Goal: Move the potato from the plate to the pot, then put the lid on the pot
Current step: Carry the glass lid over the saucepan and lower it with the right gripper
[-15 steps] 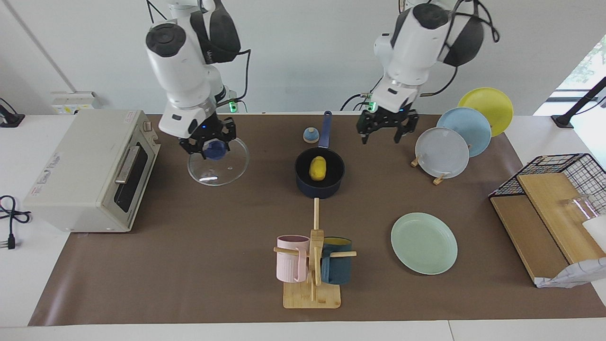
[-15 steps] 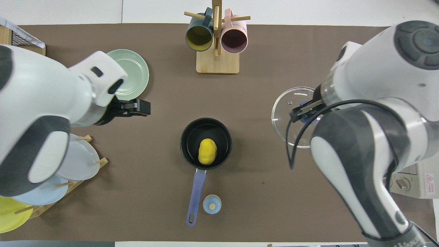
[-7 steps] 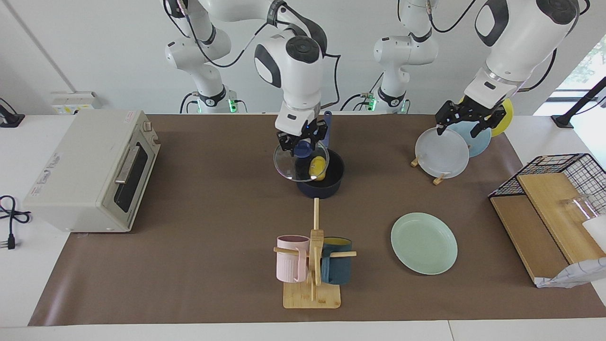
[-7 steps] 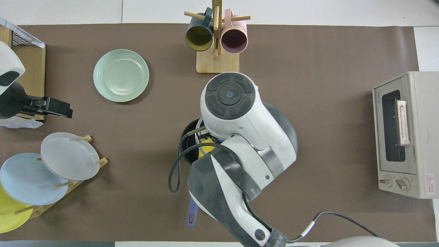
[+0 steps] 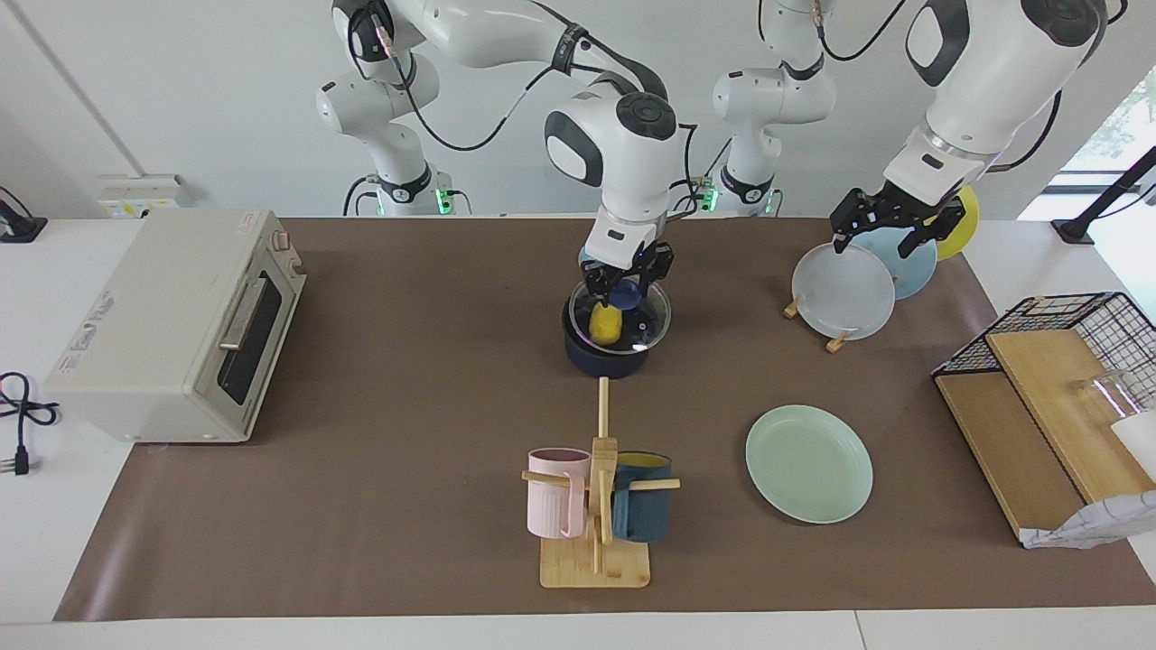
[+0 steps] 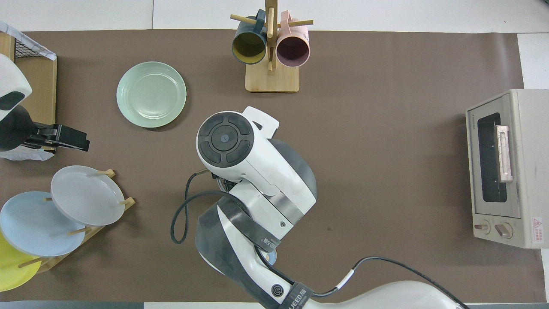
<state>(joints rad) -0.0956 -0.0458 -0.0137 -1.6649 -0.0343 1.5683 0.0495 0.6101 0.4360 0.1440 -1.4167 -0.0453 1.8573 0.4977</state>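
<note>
The right gripper (image 5: 625,282) is clamped on the blue knob of the glass lid (image 5: 643,320), holding it over the pot (image 5: 607,357), where the potato (image 5: 605,324) lies. The green plate (image 5: 808,463) sits bare toward the left arm's end. The left gripper (image 5: 889,227) waits with its fingers spread over the plate rack (image 5: 835,341).

Four plates (image 5: 808,463), two mugs (image 5: 557,493), one pot (image 5: 607,354).

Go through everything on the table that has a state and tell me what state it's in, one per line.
potato: inside the pot
pot: upright, lid over its mouth
lid: held by its knob
plate: flat, nothing on it
right end effector: shut on lid
left end effector: open, over the plate rack
toaster oven: door closed
mugs: hanging on stand
</note>
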